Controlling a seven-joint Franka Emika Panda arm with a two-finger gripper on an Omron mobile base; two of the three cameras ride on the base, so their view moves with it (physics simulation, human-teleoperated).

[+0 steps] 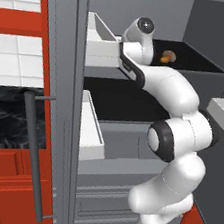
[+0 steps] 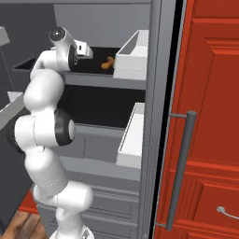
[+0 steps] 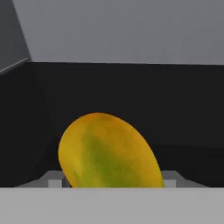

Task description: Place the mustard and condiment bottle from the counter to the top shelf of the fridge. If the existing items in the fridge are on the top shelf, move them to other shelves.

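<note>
Up in the left base view, we see the arm reaching onto the fridge (image 1: 149,8) top shelf, near the yellow-green fruit. From the right base view, that fruit (image 2: 108,63) lies just right of the hand. In the hand view, the yellow-green fruit (image 3: 107,151) sits between the finger tips (image 3: 54,180), though we cannot tell whether they grip it.

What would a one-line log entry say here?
fridge: open | arm: reaching onto top shelf | pincer: around yellow-green fruit | fruit: on top shelf
</note>
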